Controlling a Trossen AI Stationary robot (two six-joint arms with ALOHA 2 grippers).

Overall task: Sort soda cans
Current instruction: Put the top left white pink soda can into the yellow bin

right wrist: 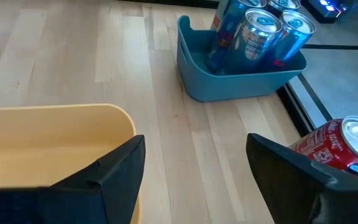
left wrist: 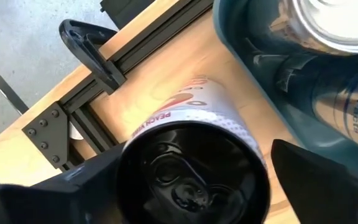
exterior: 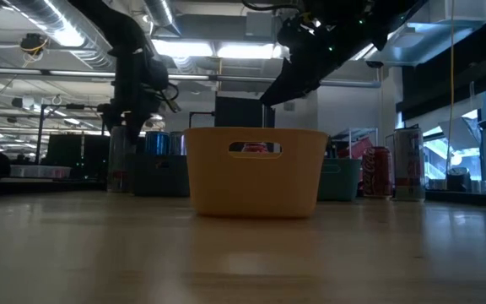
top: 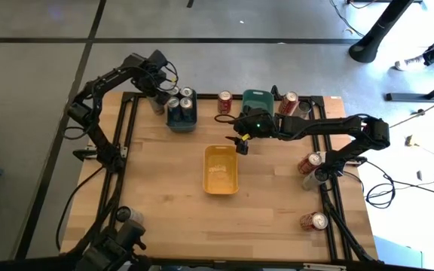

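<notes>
A white can with a peach label (left wrist: 191, 155) stands upright on the table's far left corner (top: 157, 105), next to the blue bin (top: 181, 117), which holds several blue cans (right wrist: 258, 28). My left gripper (left wrist: 194, 186) is open and hangs over this can from above, with one finger on each side of its top. My right gripper (right wrist: 194, 174) is open and empty above the far rim of the yellow bin (top: 221, 169). Red cans stand at the far edge (top: 224, 104) (top: 288, 103) and at the right edge (top: 311, 162) (top: 313, 220). My left gripper comes down from above with its fingers (left wrist: 98, 180) on either side of the white can's top rim (left wrist: 166, 134). A thin gap shows at one finger. I cannot tell whether the other finger touches the can. The can stands upright on the table.
A green bin (top: 257, 100) sits at the far edge between the two red cans. The yellow bin (exterior: 256, 173) stands mid-table, with a red can showing through its handle slot. Black frame rails (left wrist: 123, 59) border the table. Bare wood lies toward the near edge.
</notes>
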